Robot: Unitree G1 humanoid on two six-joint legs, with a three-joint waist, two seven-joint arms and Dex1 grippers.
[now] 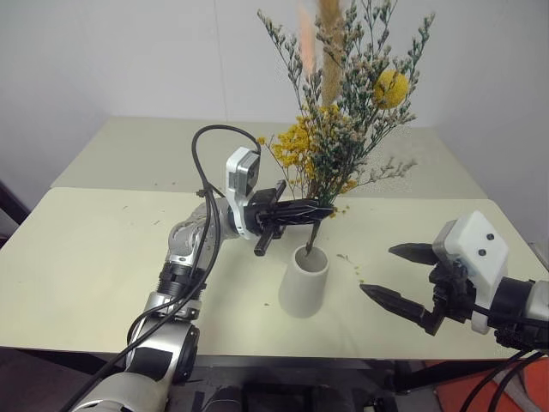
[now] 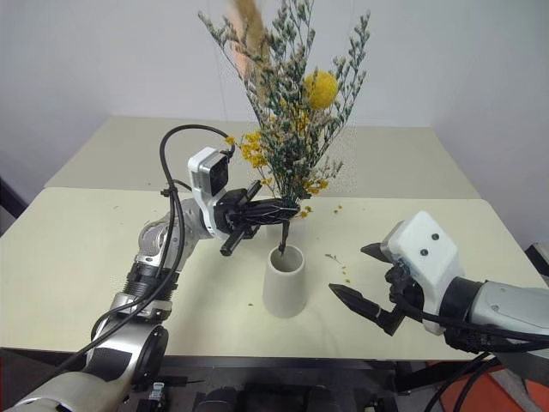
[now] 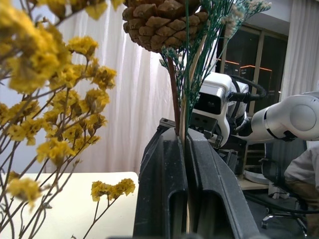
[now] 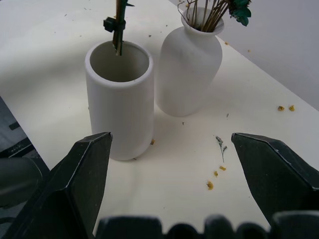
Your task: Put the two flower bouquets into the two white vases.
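My left gripper (image 1: 320, 207) is shut on the stems of the grey-green bouquet (image 1: 360, 94), held upright with its pine cone (image 3: 159, 20) and yellow ball (image 1: 390, 87) above. The stem ends (image 4: 118, 35) reach into the mouth of the taller white vase (image 1: 304, 281). Just behind it stands the short rounded vase (image 4: 189, 64), which holds the stems of the yellow-orange bouquet (image 1: 294, 148). My right gripper (image 1: 400, 275) hovers open and empty to the right of the tall vase, well above the table.
Both vases stand near the front of a cream table (image 1: 86, 266), with a second table (image 1: 146, 146) behind it. Loose blossom crumbs (image 4: 215, 178) lie right of the vases. Behind the bouquet, the left wrist view shows a white robot arm (image 3: 279, 117) and a person's sleeve (image 3: 305, 172).
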